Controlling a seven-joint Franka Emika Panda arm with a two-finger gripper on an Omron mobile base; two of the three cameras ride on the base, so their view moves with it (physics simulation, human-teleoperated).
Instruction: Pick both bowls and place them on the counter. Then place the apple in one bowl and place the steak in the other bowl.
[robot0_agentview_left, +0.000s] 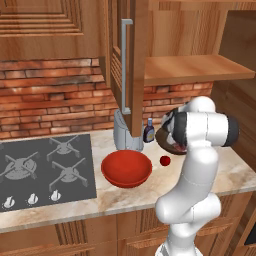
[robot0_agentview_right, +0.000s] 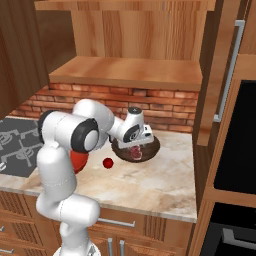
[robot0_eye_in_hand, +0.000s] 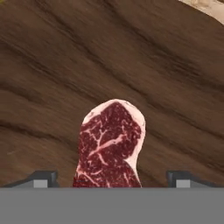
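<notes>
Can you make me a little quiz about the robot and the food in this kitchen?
1. True or false: the steak lies in the dark brown bowl.
2. Where is the apple? A) in the red bowl B) on the counter C) on the stovetop
3. Fill in: the claw above the steak is ____ (open or shut).

Key: 1 true. 2 B, on the counter beside the red bowl. 3 open, its tips standing apart on either side of the steak.
</notes>
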